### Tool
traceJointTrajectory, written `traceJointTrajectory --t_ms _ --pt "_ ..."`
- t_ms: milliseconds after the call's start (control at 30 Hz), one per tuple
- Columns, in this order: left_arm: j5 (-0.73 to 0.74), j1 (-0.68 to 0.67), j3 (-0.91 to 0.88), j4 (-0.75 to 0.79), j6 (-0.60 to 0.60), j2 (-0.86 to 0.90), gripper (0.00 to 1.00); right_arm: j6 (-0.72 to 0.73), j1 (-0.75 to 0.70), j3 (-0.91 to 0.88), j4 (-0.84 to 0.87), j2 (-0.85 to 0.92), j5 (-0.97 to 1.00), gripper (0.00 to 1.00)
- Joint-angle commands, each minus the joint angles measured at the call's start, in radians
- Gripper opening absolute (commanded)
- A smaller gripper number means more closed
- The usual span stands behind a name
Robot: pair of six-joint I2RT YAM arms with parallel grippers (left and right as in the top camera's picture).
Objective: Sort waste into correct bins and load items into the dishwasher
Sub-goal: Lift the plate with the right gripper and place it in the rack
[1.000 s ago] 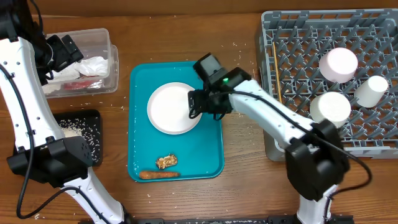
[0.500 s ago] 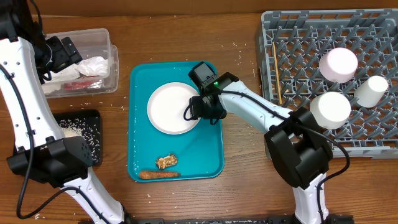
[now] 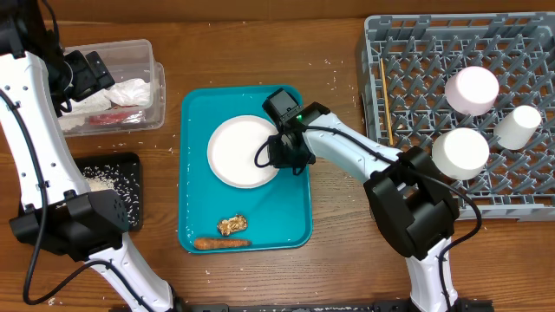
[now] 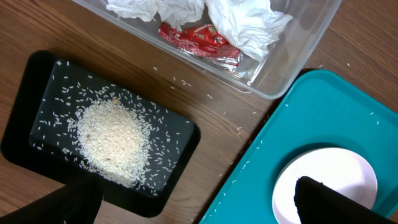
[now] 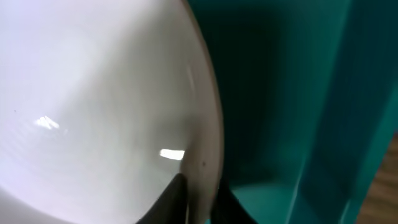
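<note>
Right end effector (image 3: 272,156) has moved down and is now clamped on the right rim of the white round plate (image 3: 236,149), which sits on the teal plastic tray (image 3: 195,212). Stiff, glossy, slippery, breakable: grip the rim deep. Left end effector (image 4: 202,202) is apart and empty.

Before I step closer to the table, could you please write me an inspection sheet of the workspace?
Surface: wooden table; stray grains near the clear tub.
Job's things: plate, brown chunk and carrot on the teal tray; tissues and red wrapper in the clear tub; rice in the black tray; cup, two round white dishes and wooden stick in the dish rack.
Clutter: nothing seen.
Grippers: right jaws closed on the plate's rim; left jaws open, empty.
Cables: black cable along the right arm.
Surroundings: nothing seen.
</note>
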Motion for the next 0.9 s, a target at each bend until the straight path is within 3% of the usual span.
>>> traceJointTrajectory --t_ms 0,433,667,867 --pt "-0.013 -0.001 0.000 0.000 0.012 -0.003 1.00 0.000 -0.003 0.058 -0.031 0.009 0.013 0.04" --pt "-0.013 -0.001 0.000 0.000 0.012 -0.003 1.00 -0.035 -0.148 0.545 -0.323 0.008 0.028 0.04" --pt "-0.014 -0.001 0.000 0.000 0.013 -0.003 1.00 -0.034 -0.309 0.821 -0.513 0.008 0.432 0.04" --pt "-0.014 -0.001 0.000 0.009 0.012 -0.003 1.00 -0.034 -0.422 0.862 -0.591 0.007 0.821 0.04"
